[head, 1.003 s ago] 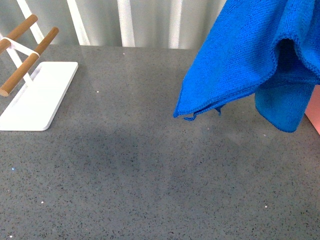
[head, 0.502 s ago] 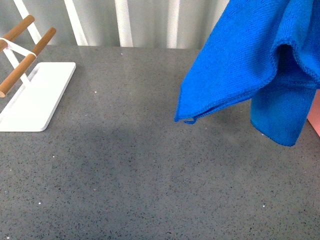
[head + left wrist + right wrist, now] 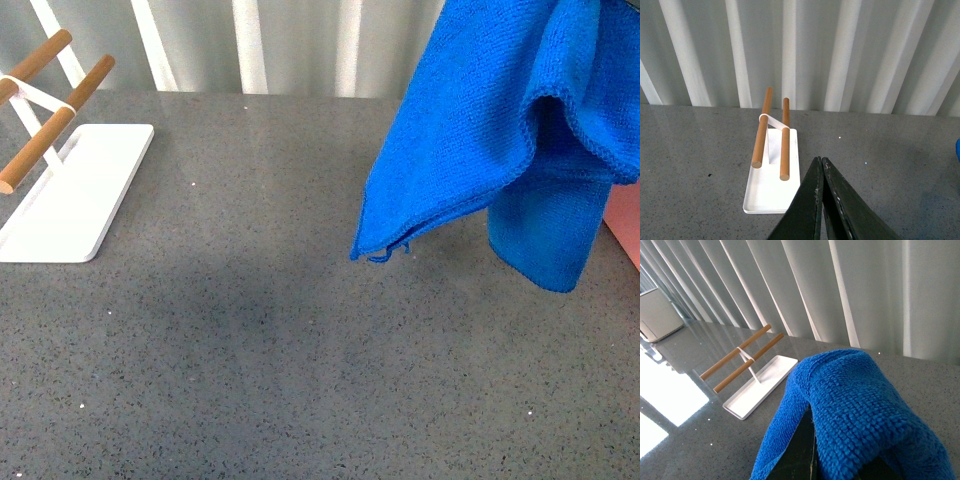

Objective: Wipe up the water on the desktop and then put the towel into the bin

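Indoors, and it looks like a staged test space: a speckled grey stone-like desk (image 3: 300, 380), a white pleated curtain (image 3: 865, 50) behind, one white tray (image 3: 85, 195) with wooden bars.

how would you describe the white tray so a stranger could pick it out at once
Start at the speckled grey desktop and go to its far left side, by the ribbed white backdrop. There lies a flat white tray carrying two wooden bars on a thin white stand; the towel opposite is soft and blue.
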`<state>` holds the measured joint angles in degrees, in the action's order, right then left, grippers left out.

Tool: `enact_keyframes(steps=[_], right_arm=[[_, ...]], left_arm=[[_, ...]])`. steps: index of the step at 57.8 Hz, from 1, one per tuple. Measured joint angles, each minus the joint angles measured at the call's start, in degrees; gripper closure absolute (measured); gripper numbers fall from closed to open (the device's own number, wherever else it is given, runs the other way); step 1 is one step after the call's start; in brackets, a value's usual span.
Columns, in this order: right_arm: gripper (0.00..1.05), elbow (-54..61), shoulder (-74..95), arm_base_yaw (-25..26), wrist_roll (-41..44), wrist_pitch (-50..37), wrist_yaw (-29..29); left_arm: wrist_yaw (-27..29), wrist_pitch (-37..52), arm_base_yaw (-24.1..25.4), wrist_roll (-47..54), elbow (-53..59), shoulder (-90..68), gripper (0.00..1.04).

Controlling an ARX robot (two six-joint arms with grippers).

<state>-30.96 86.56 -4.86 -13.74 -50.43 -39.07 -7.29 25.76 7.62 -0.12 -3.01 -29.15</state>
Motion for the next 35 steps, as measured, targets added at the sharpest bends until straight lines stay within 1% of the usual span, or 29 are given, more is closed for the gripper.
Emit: enact_keyframes(steps=[4, 8, 12, 35], right_arm=[[1.02, 0.00, -0.09, 0.00, 0.02, 0.09, 0.02], [1.02, 0.00, -0.11, 0.00, 0.04, 0.17, 0.02], [1.02, 0.00, -0.13, 0.00, 0.09, 0.26, 0.09], [1.02, -0.02, -0.39, -0.07, 0.22, 0.26, 0.20]], left_arm=[[0.98, -1.46, -1.01, 0.00, 0.46, 2.01, 1.01], [5.95, -2.82, -4.92, 0.00, 1.05, 3.87, 1.01], [7.19, -1.95, -6.95, 0.00, 1.73, 5.09, 1.01], [7.21, -10.69, -7.54, 0.00, 1.73, 14.36, 1.01]])
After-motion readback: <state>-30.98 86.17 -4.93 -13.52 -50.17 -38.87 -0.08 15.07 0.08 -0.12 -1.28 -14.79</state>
